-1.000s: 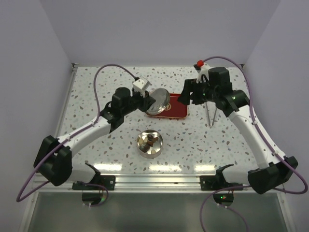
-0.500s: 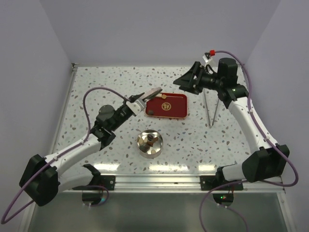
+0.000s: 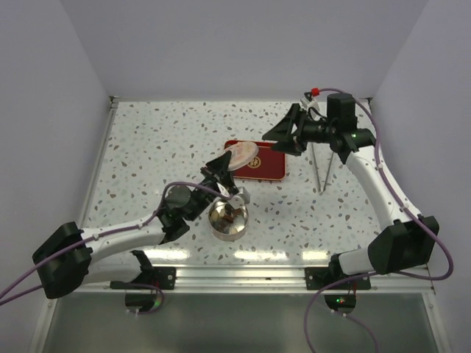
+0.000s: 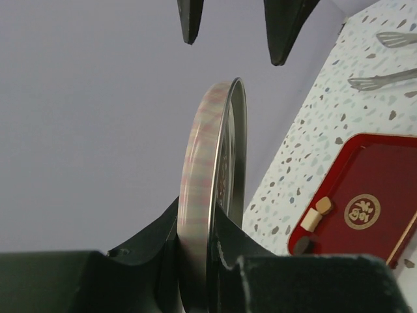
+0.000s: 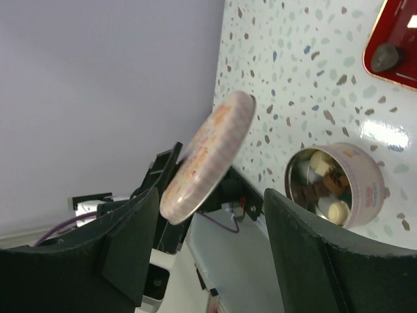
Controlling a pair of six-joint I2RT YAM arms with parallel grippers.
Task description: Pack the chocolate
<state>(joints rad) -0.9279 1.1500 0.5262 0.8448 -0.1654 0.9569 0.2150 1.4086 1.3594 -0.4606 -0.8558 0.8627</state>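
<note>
**Left gripper** (image 3: 219, 170): closed on the lower rim of the lid (image 3: 237, 157). The lid is held on edge and tilted. It is in the air over the near left corner of the tray, just behind the tin and not on it.

**Tin** (image 3: 221, 229): open, at centre near the arm bases. The right wrist view shows chocolate (image 5: 324, 184) inside it, cream and brown pieces.

**Tray** (image 3: 268, 168): behind the tin. The left wrist view shows two cream pieces (image 4: 316, 214) and one dark piece (image 4: 301, 245) lying on it, unpacked.

**Right gripper** (image 3: 283, 134): jaws wide, holding nothing, raised over the far right end of the tray.

**Metal utensil** (image 3: 319, 165): on the table right of the tray, untouched.

**Assessment:** The step in hand appears to be lidding the tin, yet packing looks incomplete.

**Next move:** The lid must be turned flat, centred over the tin's mouth and lowered square. If the tray pieces go in first, the lid should be held clear of the tin.
</note>
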